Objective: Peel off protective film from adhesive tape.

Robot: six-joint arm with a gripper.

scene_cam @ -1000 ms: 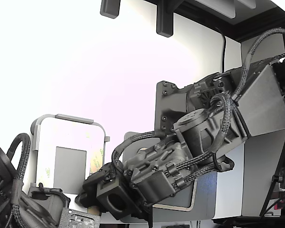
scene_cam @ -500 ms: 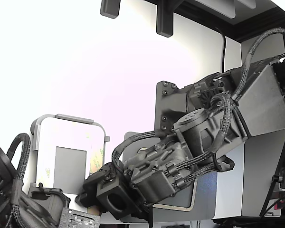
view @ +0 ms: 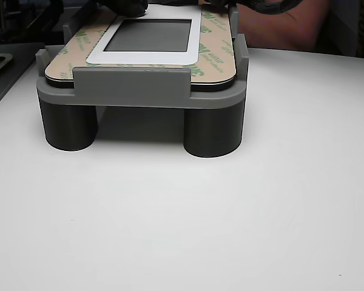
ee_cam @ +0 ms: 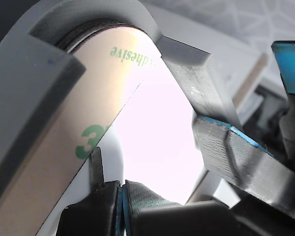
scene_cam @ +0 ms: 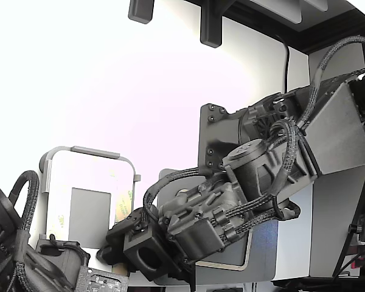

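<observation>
The protective film (view: 215,57) is a tan ring with green print, lying flat on a panel in a grey fixture (view: 130,85). It surrounds a white frame and a dark grey rectangle. The adhesive tape is hidden beneath it. In the wrist view the film (ee_cam: 64,147) fills the left side, inside the fixture's rounded corner (ee_cam: 24,73). My gripper (ee_cam: 122,201) is shut, its blue-lined fingers pressed together at the film's inner edge. I cannot tell whether film is pinched between them. In the exterior view the gripper (scene_cam: 109,249) sits low beside the film (scene_cam: 123,204).
The fixture stands on round legs on a white table (view: 182,212). A second arm (scene_cam: 18,255) with braided cables sits at the exterior view's lower left. In the wrist view, grey blue-edged parts (ee_cam: 236,152) stand close beside my fingers. Dark shapes (view: 128,6) crowd the fixture's far edge.
</observation>
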